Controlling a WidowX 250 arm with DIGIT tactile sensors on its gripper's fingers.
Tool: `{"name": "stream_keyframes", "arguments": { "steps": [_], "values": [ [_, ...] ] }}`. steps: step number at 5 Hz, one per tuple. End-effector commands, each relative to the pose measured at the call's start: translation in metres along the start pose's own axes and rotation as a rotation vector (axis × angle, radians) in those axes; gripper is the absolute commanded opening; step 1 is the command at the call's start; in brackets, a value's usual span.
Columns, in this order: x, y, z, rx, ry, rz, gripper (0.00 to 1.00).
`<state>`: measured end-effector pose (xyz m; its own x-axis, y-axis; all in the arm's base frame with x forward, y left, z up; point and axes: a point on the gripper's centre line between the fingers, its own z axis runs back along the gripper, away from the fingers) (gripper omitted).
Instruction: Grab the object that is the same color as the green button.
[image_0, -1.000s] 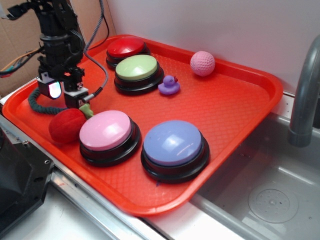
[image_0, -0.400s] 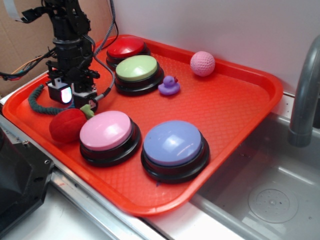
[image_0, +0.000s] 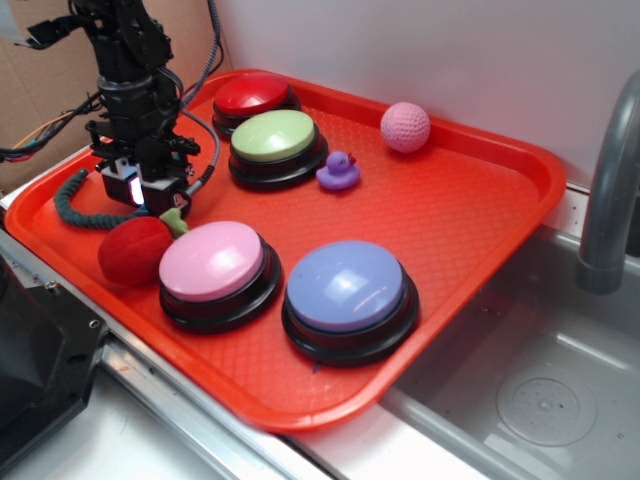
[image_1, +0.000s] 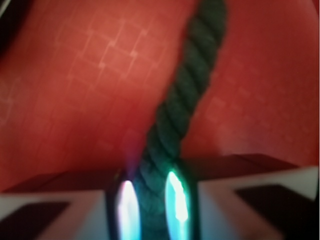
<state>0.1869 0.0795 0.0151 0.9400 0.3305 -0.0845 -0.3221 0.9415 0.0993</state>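
Claw (image_0: 138, 192) down low at tray's (image_0: 480, 200) far-left corner, pointing straight at floor of tray. Wrist view: fingers (image_1: 172, 200) pressed in on dark green cord (image_1: 182, 107), braid squeezed between glowing pads. Rest of cord (image_0: 70, 205) curls out left of claw, lying on tray. Red plush ball (image_0: 133, 250) just below claw, touching pink button (image_0: 212, 262). Green button (image_0: 274, 138) to claw's right, red button (image_0: 250, 96) behind it. Purple duck (image_0: 339, 171), pink ball (image_0: 405, 127), blue button (image_0: 346, 288) well right of claw.
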Motion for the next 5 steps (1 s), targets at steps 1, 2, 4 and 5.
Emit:
{"name": "stream_keyframes", "arguments": {
  "steps": [1, 2, 4, 5],
  "values": [
    [0.001, 0.004, 0.064, -0.004, -0.244, -0.018, 0.00],
    [-0.004, -0.001, 0.101, 0.003, -0.300, -0.019, 0.00],
    [-0.008, -0.028, 0.183, -0.039, -0.188, -0.071, 0.00],
    [-0.016, -0.044, 0.212, -0.019, -0.214, -0.121, 0.00]
  ]
}}
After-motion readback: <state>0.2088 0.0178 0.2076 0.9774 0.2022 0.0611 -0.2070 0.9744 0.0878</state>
